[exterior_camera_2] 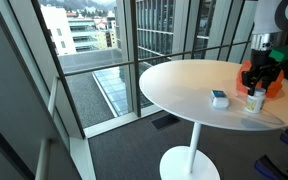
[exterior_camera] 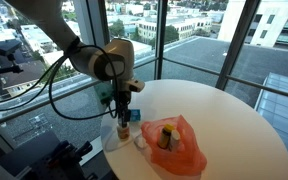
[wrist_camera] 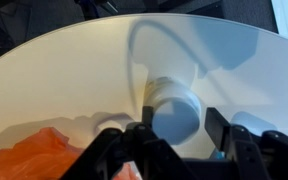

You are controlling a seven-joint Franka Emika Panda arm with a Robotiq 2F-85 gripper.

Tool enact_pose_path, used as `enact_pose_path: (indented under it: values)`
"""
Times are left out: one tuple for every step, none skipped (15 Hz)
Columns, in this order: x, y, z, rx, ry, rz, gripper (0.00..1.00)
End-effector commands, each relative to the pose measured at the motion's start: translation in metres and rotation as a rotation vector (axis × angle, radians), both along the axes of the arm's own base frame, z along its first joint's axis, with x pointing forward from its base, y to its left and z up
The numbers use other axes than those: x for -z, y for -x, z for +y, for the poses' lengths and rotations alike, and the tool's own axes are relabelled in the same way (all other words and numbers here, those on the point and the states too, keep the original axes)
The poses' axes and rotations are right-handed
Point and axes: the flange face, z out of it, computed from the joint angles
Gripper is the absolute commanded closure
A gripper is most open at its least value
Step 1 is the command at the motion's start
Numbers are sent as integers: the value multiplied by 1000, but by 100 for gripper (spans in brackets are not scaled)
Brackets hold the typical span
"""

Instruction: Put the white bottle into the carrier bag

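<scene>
The white bottle point(wrist_camera: 174, 112) stands upright on the round white table point(exterior_camera: 224, 120). In the wrist view I look down on its cap. My gripper point(wrist_camera: 178, 128) is open, with one finger on each side of the bottle top and a gap on the right side. In both exterior views the gripper point(exterior_camera: 121, 115) point(exterior_camera_2: 262, 80) hangs just above the bottle point(exterior_camera: 113, 137) point(exterior_camera_2: 254, 100). The orange carrier bag point(exterior_camera: 179, 148) lies right beside the bottle, with a brown bottle point(exterior_camera: 167, 137) inside. The bag also shows in the wrist view point(wrist_camera: 39, 155) and behind the gripper point(exterior_camera_2: 276, 80).
A small blue and white object point(exterior_camera_2: 219, 97) lies on the table near the bottle, on the side away from the bag point(exterior_camera: 141, 143). The bottle stands close to the table edge point(exterior_camera_2: 184, 108). Glass walls and a railing surround the table.
</scene>
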Motion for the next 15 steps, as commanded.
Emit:
enact_pose_path:
  values:
    - [-14,-8,0,11,11,-23,72]
    - [-19,-9,0,13,8,-29,80]
    - [-28,-9,-1,18,7,-40,81]
    - [-36,-10,-3,22,3,-52,81]
    - [-46,-11,-5,29,8,-67,81]
    - [-55,-11,-8,34,13,-81,81]
    - [-65,-12,-12,45,22,-95,81]
    - [-74,-12,-16,57,27,-106,81]
    - [-83,-12,-21,71,32,-119,81]
    - [-91,-13,-26,82,34,-132,81]
    - [-98,-13,-31,93,37,-146,81]
    - [-104,-14,-37,101,41,-157,81]
    - [-110,-14,-43,110,40,-168,81]
    - [-115,-15,-48,124,31,-178,81]
    - [-119,-15,-55,140,24,-184,81]
